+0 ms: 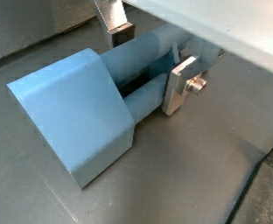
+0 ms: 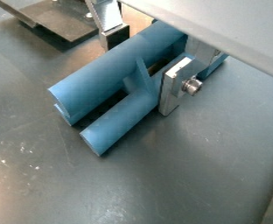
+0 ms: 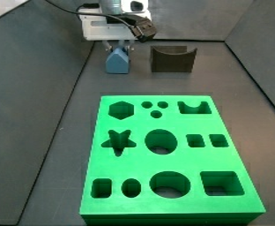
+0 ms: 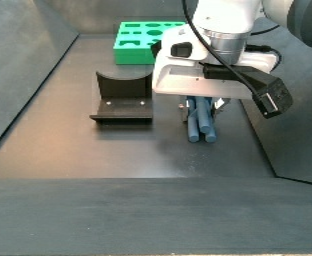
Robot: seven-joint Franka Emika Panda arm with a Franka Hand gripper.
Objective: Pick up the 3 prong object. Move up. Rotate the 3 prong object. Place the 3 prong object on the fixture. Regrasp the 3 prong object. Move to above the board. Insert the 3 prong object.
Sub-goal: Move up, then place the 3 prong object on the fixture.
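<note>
The 3 prong object (image 1: 80, 105) is a matte blue-grey piece lying flat on the dark floor, its parallel prongs (image 2: 109, 92) pointing away from the gripper. My gripper (image 1: 145, 66) is down at floor level and straddles its prongs, with a silver finger plate pressed to each side; it also shows in a wrist view (image 2: 145, 70). In both side views the gripper (image 3: 119, 42) (image 4: 199, 100) stands over the object (image 3: 115, 60) (image 4: 202, 122). The dark brown fixture (image 3: 171, 58) (image 4: 121, 100) (image 2: 57, 22) stands beside it. The green board (image 3: 140, 168) (image 4: 145, 38) lies apart.
Grey walls (image 4: 272, 150) enclose the dark floor on several sides (image 3: 57, 88). A wall edge runs close beside the gripper. The board's cut-outs include a hexagon, a star and three small round holes (image 3: 155, 108).
</note>
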